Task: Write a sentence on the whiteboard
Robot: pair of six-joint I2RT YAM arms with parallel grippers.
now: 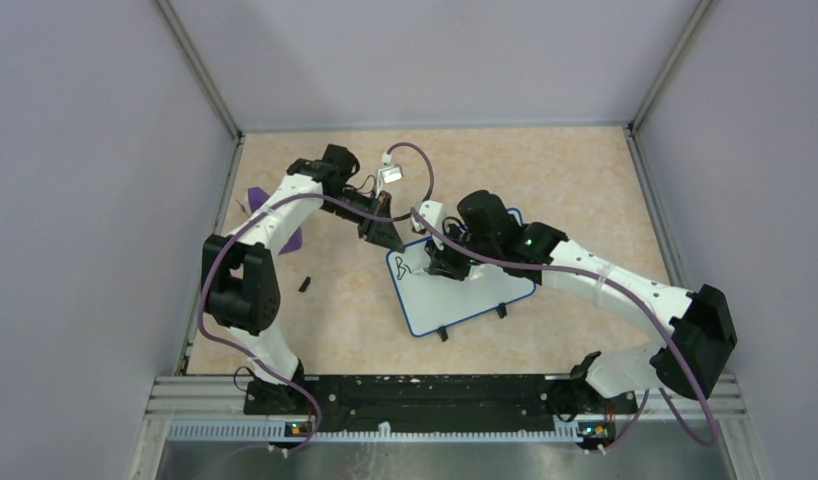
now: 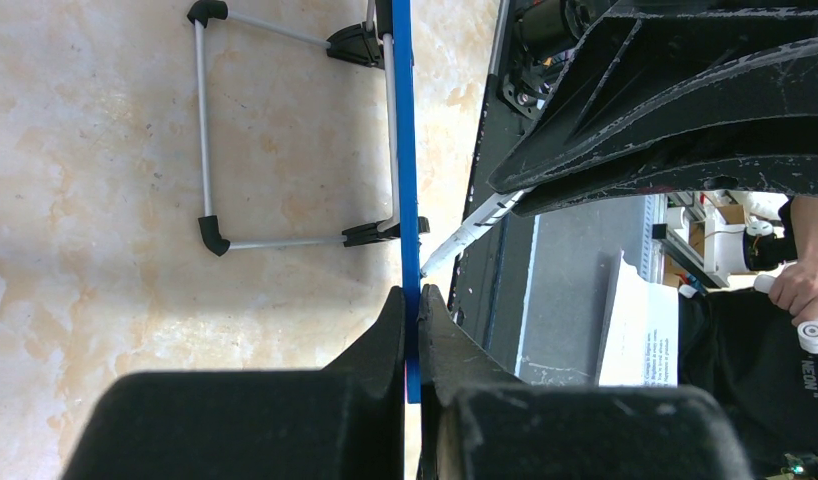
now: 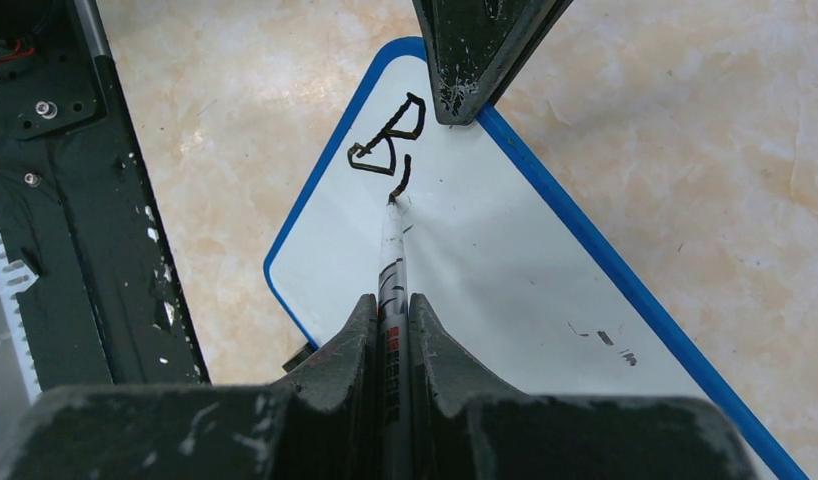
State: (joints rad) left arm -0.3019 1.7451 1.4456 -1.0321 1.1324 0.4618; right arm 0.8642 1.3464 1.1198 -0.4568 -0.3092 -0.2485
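The whiteboard (image 1: 475, 290), white with a blue frame, lies tilted on the table in the top view. The sentence (image 3: 390, 145) is a black "B" and a short stroke after it, near the board's corner. My left gripper (image 1: 390, 238) is shut on the board's blue edge (image 2: 406, 150), jaws pinching it (image 2: 413, 300). My right gripper (image 1: 447, 262) is shut on a marker (image 3: 393, 270), whose tip touches the board just right of the "B". The left gripper's fingertips (image 3: 475, 50) show at the board's far edge in the right wrist view.
A purple wedge piece (image 1: 285, 238) lies behind the left arm. A small black cap-like piece (image 1: 305, 284) lies on the table to the left of the board. The board's wire legs with black feet (image 2: 210, 235) stick out. Grey walls enclose the table.
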